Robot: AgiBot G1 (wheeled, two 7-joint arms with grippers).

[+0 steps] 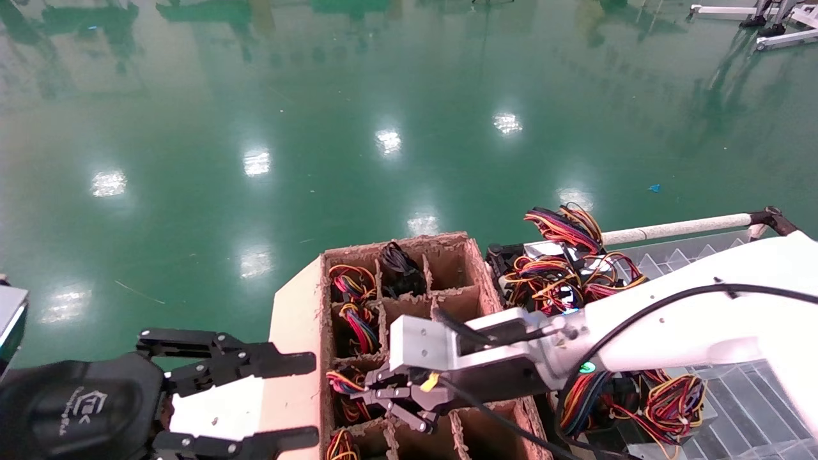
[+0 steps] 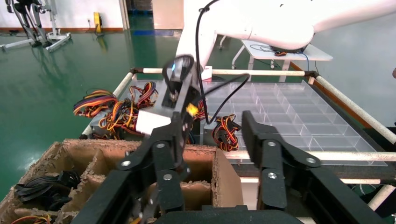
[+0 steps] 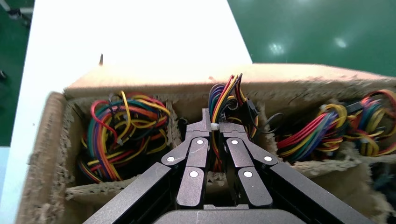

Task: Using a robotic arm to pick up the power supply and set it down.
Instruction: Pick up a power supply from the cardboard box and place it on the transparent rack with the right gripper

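My right gripper (image 3: pixel 213 126) is shut on the coloured wire bundle of a power supply (image 3: pixel 227 94). That supply stands in a middle compartment of the cardboard box (image 3: pixel 46 140), and its metal body is hidden down inside. In the head view the right gripper (image 1: pixel 399 393) reaches down into the box (image 1: pixel 297 306) on the white robotic arm (image 1: pixel 703 326). My left gripper (image 1: pixel 287 401) hangs open and empty beside the box's left wall. The left wrist view shows the left gripper (image 2: pixel 212 126) open over the box corner (image 2: pixel 224 172).
Other compartments hold wire bundles (image 3: pixel 119 130), one of them black (image 1: pixel 399 268). To the right stands a clear divided tray (image 1: pixel 677 255) in a white pipe frame (image 1: pixel 671 228), with several more power supplies (image 1: pixel 562 268) piled at its near end. Green floor lies beyond.
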